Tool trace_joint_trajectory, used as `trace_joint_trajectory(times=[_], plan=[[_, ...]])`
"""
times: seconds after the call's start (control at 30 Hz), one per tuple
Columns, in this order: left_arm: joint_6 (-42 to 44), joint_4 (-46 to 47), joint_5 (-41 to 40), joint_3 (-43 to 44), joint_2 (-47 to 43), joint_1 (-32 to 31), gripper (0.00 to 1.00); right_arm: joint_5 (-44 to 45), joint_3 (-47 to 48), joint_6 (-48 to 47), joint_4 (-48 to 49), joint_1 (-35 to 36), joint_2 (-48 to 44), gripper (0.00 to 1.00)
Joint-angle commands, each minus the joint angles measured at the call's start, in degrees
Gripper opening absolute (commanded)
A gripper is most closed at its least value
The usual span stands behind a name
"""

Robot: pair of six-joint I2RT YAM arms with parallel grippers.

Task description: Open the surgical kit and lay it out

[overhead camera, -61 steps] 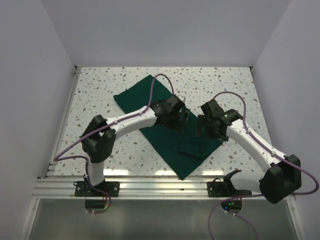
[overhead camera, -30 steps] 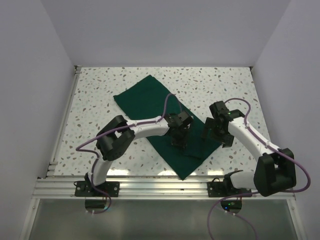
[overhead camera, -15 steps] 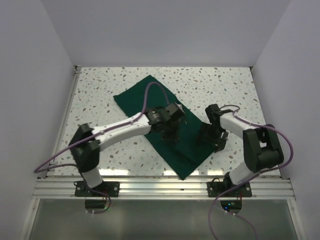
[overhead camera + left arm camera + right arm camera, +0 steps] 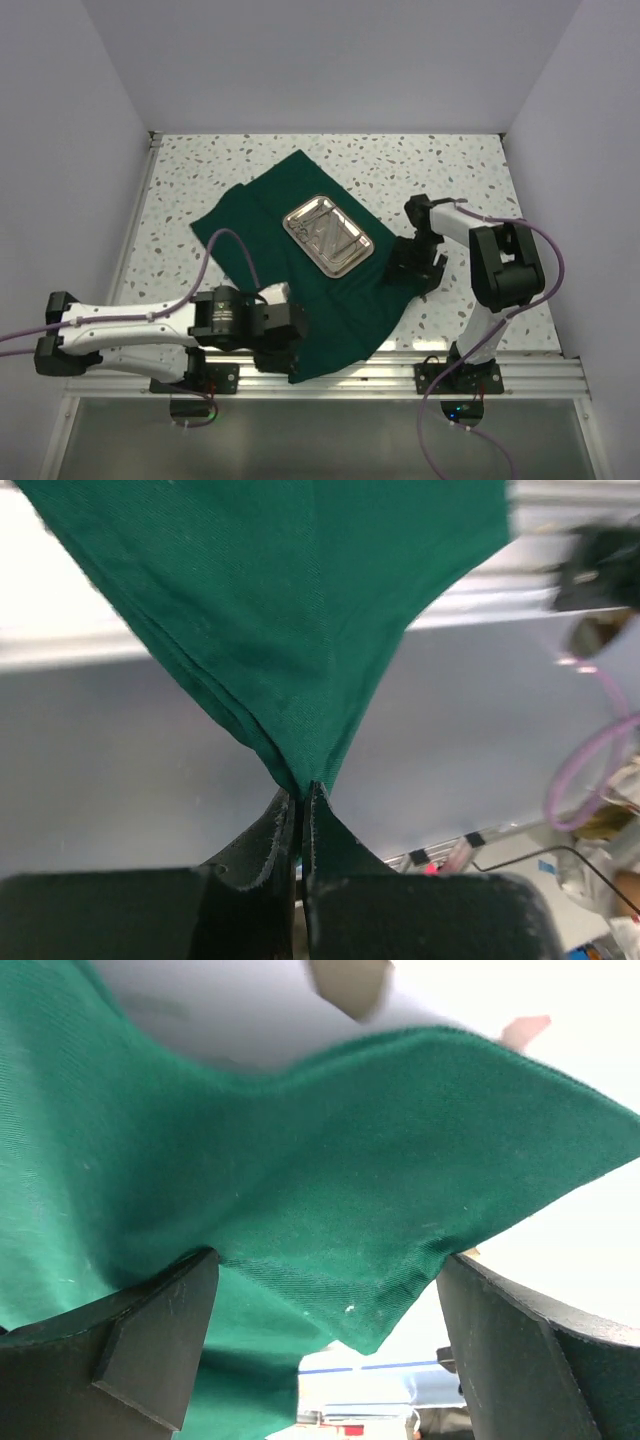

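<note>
green cloth (image 4: 250, 228) is mostly unfolded and spread across the counter (image 4: 200, 170). steel tray (image 4: 357, 259) is uncovered and sits on the cloth, right of its middle, tilted diagonally. slim silver instruments (image 4: 325, 230) lie inside the tray, too small to tell which is which.

left gripper (image 4: 285, 340) is raised at the near edge, clamped tight on a bunched corner of the cloth, best seen in the left wrist view (image 4: 302, 792). that corner is drawn out past the counter edge over the rail (image 4: 330, 372).

right gripper (image 4: 415, 268) is at the cloth's right edge, close to the tray. the right wrist view (image 4: 325, 1272) shows its fingers (image 4: 150, 1335) spread wide with the cloth edge lying between them, not pinched.

progress guess: the opening part looks about done. left to do: release the corner, flatten the near and right edges, then take the instruments out of the tray and lay them on the cloth.

text: no brand, label or writing readable in any view.
</note>
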Motion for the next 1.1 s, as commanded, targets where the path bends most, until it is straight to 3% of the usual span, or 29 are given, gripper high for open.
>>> trace_joint_trajectory(times=[0.0, 0.1, 0.13, 0.17, 0.2, 0.23, 0.4, 0.5, 0.63, 0.8, 0.83, 0.87, 0.93, 0.97, 1.07], plan=[[-17.2, -4.5, -0.1, 3.3, 6.2, -6.8, 0.00, 9.2, 3.5, 2.7, 11.2, 0.1, 4.0, 0.94], [-22.5, -9.4, 2.1, 10.6, 18.2, -9.5, 0.01, 13.0, 5.1, 2.8, 8.3, -3.2, 4.4, 0.94], [-23.4, -9.3, 4.3, 12.5, 19.8, -9.9, 0.11, 12.8, 5.2, 3.4, 7.8, -4.2, 4.5, 0.94], [-24.3, -8.7, 5.7, 12.8, 21.0, -10.7, 0.63, 12.4, 5.2, 3.6, 7.3, -5.3, 4.8, 0.95], [-24.8, -6.1, 5.8, 13.2, 22.0, -10.9, 0.96, 11.9, 5.5, 3.7, 7.2, -6.0, 5.0, 0.95], [-24.8, -5.1, 5.6, 13.3, 23.0, -11.0, 1.00, 11.3, 5.7, 3.5, 6.9, -7.1, 5.2, 0.95], [-23.2, -8.7, -1.3, 18.7, 21.4, -8.9, 1.00, 8.9, 7.4, 2.7, 5.4, -8.1, 2.1, 0.98], [-18.2, -7.4, -5.3, 19.6, 19.4, -3.3, 1.00, 4.8, 6.8, 2.6, 6.4, -8.2, -0.9, 0.98], [0.6, -6.6, -9.6, 25.2, 19.4, 7.3, 1.00, -0.8, 5.0, 2.5, 9.7, -8.4, -9.8, 0.98], [25.4, -5.8, -13.9, 33.8, 24.6, 27.0, 1.00, -2.1, 2.5, 3.6, 11.7, -8.6, -18.9, 0.97], [34.1, -3.8, -13.4, 34.9, 26.1, 30.4, 1.00, -0.6, 2.4, 4.3, 11.4, -8.7, -20.1, 0.97], [38.2, -1.5, -11.5, 35.0, 26.7, 37.2, 1.00, 0.4, 2.3, 4.5, 10.3, -9.0, -21.6, 0.97], [49.2, 5.9, -8.7, 35.1, 28.9, 43.7, 1.00, 3.8, 3.0, 5.1, 8.2, -9.3, -22.3, 0.97], [52.4, 8.4, -6.0, 35.3, 30.0, 49.5, 1.00, 4.2, 3.3, 5.2, 6.0, -9.2, -22.3, 0.97], [62.5, 15.4, -4.0, 38.5, 36.1, 58.0, 1.00, 6.6, 2.9, 6.8, 4.8, -9.4, -21.8, 0.97]])
